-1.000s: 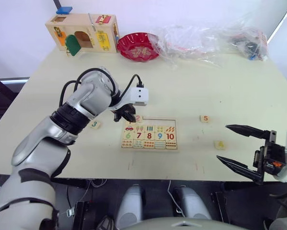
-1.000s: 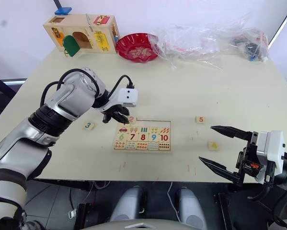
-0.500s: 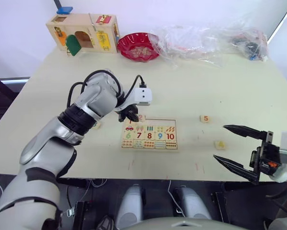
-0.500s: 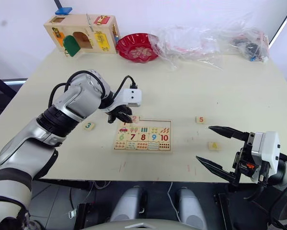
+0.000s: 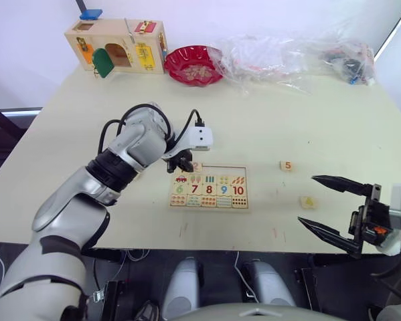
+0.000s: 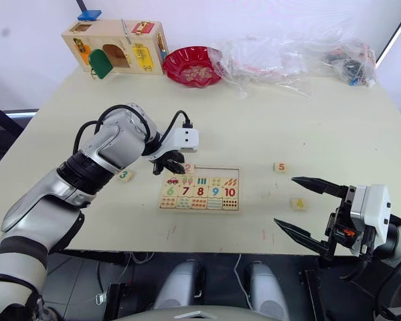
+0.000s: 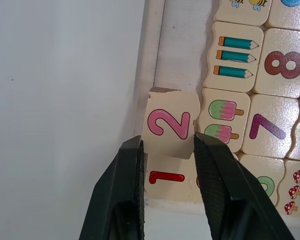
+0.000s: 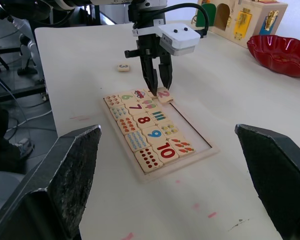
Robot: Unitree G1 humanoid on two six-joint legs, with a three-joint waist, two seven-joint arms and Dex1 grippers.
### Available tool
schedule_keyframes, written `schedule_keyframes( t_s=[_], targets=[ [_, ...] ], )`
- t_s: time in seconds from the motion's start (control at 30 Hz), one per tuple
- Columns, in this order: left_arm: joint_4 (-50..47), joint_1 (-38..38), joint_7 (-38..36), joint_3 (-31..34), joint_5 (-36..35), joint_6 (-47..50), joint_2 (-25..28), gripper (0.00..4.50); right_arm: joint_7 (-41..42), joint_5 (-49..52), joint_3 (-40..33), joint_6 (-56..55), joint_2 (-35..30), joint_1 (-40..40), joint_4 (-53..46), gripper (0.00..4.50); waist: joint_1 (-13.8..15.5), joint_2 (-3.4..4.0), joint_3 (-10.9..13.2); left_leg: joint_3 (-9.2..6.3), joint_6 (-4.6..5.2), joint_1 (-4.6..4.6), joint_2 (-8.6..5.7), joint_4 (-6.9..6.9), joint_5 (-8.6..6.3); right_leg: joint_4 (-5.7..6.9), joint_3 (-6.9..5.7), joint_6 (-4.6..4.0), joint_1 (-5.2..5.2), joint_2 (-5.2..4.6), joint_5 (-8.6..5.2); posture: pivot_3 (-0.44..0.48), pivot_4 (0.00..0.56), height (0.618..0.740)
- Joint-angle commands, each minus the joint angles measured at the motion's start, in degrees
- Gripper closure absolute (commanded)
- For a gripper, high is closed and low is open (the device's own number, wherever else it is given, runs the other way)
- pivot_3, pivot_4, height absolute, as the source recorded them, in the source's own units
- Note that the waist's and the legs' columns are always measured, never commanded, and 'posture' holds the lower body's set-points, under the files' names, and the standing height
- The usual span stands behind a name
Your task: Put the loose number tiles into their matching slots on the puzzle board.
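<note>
Tile 2 (image 7: 170, 129), a small square of light wood with a pink digit, is being pinched between the two black fingers of the left end effector (image 7: 168, 150) over the top-left corner of the puzzle board (image 5: 242, 170), which is lying flat near the front of the table (image 5: 267, 120). The tile is sitting slightly askew, partly over the board's frame and partly over the empty top row, likely because it is being lined up with its slot beside tile 1 (image 7: 167, 177), already seated.

The right end effector (image 5: 335, 212) is hovering over the table's front right edge with its fingers spread wide and nothing between them, probably waiting its turn near tile 4 (image 5: 308, 201) and tile 5 (image 5: 287, 165). Tile 3 (image 6: 124, 176) is lying loose left of the board.

The left wrist view is revealing the tile's crooked seating and the grip on its edges; the eye views are giving the scattered tiles' places instead.
</note>
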Motion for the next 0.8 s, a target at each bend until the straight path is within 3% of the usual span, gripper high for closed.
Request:
schedule_keyframes(
  t_s=[0.03, 0.8],
  targets=[
    [-1.21, 0.08, -0.09, 0.58, 0.36, -0.18, 0.12, 3.55, -0.29, 1.07, -1.33, -0.57, 0.11, 0.29, -1.76, 0.0, 0.0, 0.0, 0.0, 0.0, 0.0, 0.0, 0.0, 0.0, 0.0, 0.0, 0.0, 0.0, 0.0, 0.0, 0.0, 0.0, 0.15, 0.74],
    [-1.73, 1.08, 0.52, 0.1, 0.86, -0.29, -0.52, 3.55, -1.74, 1.14, -1.63, -0.38, 0.25, 1.45, -2.38, 0.0, 0.0, 0.0, 0.0, 0.0, 0.0, 0.0, 0.0, 0.0, 0.0, 0.01, 0.0, 0.0, 0.0, 0.0, 0.0, 0.0, 0.15, 0.74]
  ],
)
